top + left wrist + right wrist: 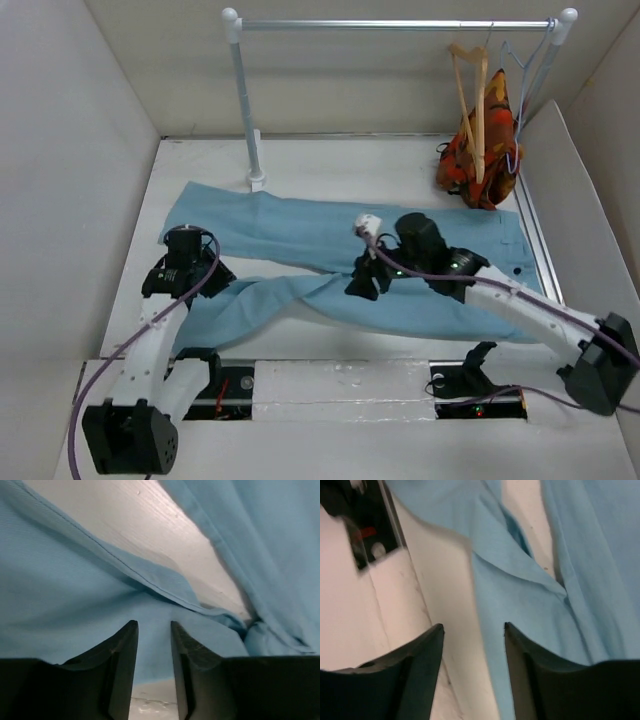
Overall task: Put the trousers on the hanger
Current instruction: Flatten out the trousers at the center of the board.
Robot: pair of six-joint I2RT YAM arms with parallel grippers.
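Barely begun, with trousers (300, 235) flat on desk (350, 165), hanger (481, 110) on far-right rail (390, 24), right tool (473, 626) released, left tool (153, 623) opening, grip unclear.

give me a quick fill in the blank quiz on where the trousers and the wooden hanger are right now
1. The trousers lie spread out flat on the ____.
2. The wooden hanger hangs by its hook from the metal ____ at the back.
3. The cloth of the trousers is light ____.
Missing words: table; rail; blue.
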